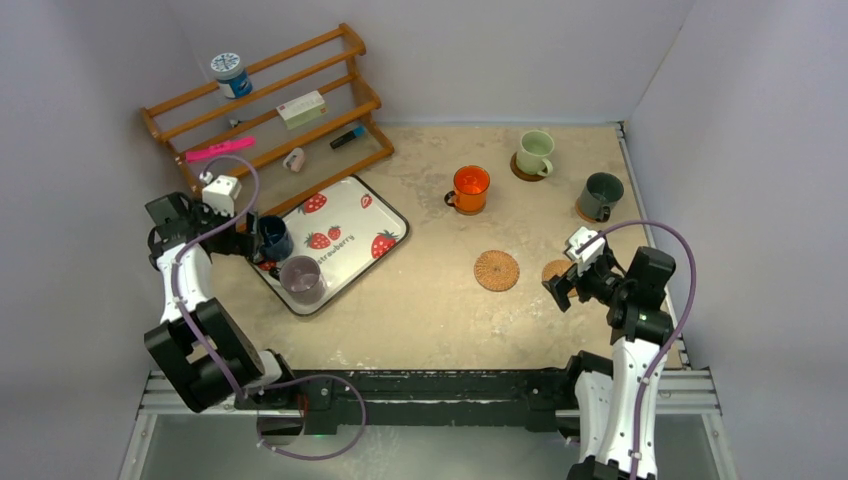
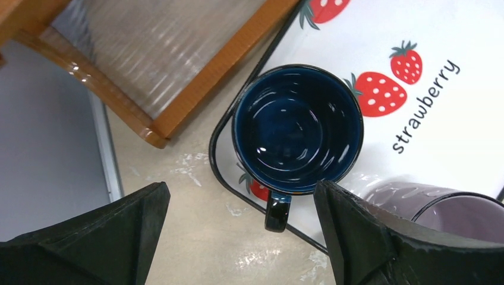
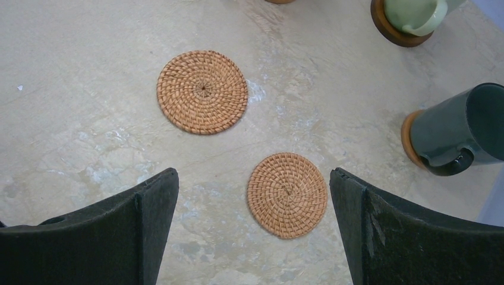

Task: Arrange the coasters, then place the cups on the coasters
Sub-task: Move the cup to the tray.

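Note:
Two bare woven coasters lie on the table, one [image 3: 202, 91] farther off and one [image 3: 287, 195] just ahead of my open right gripper [image 3: 254, 175], which hovers above it. The pale green cup [image 1: 535, 153], the orange cup [image 1: 470, 188] and the dark grey-green cup [image 1: 602, 195] each stand on a brown coaster. The dark blue cup [image 2: 297, 127] and the translucent purple cup [image 2: 451, 211] stand on the strawberry tray [image 1: 350, 215]. My left gripper [image 2: 241, 190] hangs open over the blue cup's handle [image 2: 277, 212], holding nothing.
A wooden rack [image 1: 270, 110] with a blue-and-white lidded jar [image 1: 230, 73] and small items stands at the back left, close behind the tray. White walls close in the table on the left, back and right.

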Controlling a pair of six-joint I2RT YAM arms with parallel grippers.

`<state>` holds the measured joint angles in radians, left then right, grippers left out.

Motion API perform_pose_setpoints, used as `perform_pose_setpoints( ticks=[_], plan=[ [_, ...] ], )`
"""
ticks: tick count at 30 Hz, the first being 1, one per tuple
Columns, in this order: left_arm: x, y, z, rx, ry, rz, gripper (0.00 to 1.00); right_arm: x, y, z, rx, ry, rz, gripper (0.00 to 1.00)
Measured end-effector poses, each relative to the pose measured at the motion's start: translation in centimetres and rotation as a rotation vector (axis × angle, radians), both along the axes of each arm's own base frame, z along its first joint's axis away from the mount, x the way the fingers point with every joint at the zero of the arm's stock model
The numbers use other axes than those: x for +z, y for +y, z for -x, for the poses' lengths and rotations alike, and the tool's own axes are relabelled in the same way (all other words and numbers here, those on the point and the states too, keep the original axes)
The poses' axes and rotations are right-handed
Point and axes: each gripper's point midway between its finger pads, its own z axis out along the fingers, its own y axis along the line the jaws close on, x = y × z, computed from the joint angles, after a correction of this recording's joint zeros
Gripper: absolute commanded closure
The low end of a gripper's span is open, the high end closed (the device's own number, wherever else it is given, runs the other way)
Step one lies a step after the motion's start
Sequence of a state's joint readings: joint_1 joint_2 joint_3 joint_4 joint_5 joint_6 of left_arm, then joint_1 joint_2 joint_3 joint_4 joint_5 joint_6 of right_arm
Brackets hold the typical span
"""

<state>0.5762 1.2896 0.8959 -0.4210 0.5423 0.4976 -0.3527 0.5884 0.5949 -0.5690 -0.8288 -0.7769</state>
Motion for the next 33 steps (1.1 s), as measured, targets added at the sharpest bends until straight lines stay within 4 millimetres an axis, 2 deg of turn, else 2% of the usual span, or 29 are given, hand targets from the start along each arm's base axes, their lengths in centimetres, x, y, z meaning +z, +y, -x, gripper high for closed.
perform_pose_setpoints(
  ticks=[6, 13, 21, 25, 30, 33],
  plan=[
    [-2.1, -0.4, 0.2, -0.077, 0.046, 0.013, 0.00, 0.1, 0.0, -0.1, -0.002, -0.003, -0.001, 0.01],
    [-4.3, -1.9, -0.1, -0.182, 0.067, 0.089, 0.00, 0.2, 0.0, 0.0, -0.003, -0.011, 0.001, 0.01],
    [-4.1, -3.2, -0.7, -0.268, 0.049, 0.113, 0.00, 0.3, 0.1, 0.1, -0.002, -0.023, 0.005, 0.01],
    [-4.2, -5.1, -1.4, -0.328, 0.056, 0.106, 0.00, 0.4, 0.1, 0.2, -0.002, -0.031, 0.009, 0.01],
    [-4.1, -8.6, -2.4, -0.430, 0.049, 0.094, 0.00, 0.5, 0.1, 0.3, 0.000, -0.038, 0.013, 0.01],
    [-3.9, -9.4, -2.8, -0.445, 0.048, 0.103, 0.00, 0.4, 0.1, 0.3, 0.001, -0.039, 0.015, 0.01]
  ],
)
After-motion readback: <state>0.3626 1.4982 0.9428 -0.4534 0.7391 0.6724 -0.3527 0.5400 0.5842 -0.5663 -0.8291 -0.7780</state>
